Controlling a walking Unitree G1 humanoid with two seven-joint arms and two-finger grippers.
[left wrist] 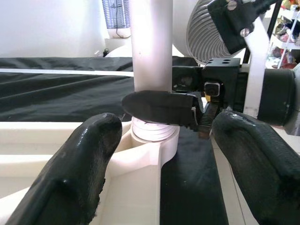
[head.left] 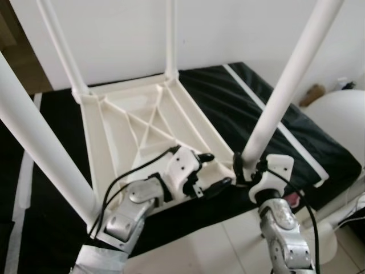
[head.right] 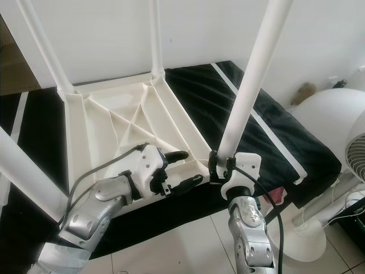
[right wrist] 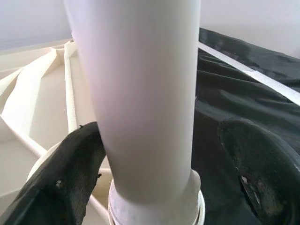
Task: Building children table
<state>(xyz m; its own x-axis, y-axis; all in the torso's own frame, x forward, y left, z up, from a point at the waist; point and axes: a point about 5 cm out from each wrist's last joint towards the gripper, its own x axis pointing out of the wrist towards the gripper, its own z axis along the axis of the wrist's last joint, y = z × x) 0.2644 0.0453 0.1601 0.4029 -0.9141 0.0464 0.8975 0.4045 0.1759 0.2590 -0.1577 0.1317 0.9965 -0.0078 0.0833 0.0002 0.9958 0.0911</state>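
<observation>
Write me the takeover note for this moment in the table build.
Right claw: around the base of the near right leg, one finger touching, the other apart; grip not closed.
Left claw: open, beside that corner socket, holding nothing.
Table top: upside down on the black mat.
Done: four legs stand in their corners.
Left: whether this leg is fully tight cannot be told; check it, then flip the table.

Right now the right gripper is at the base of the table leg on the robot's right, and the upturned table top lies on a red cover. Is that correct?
Not quite: the cover is black with white stripes, not red, as the left eye view shows. The rest holds: the right gripper is at the base of the near right leg, and the table top lies upturned on the cover.
</observation>
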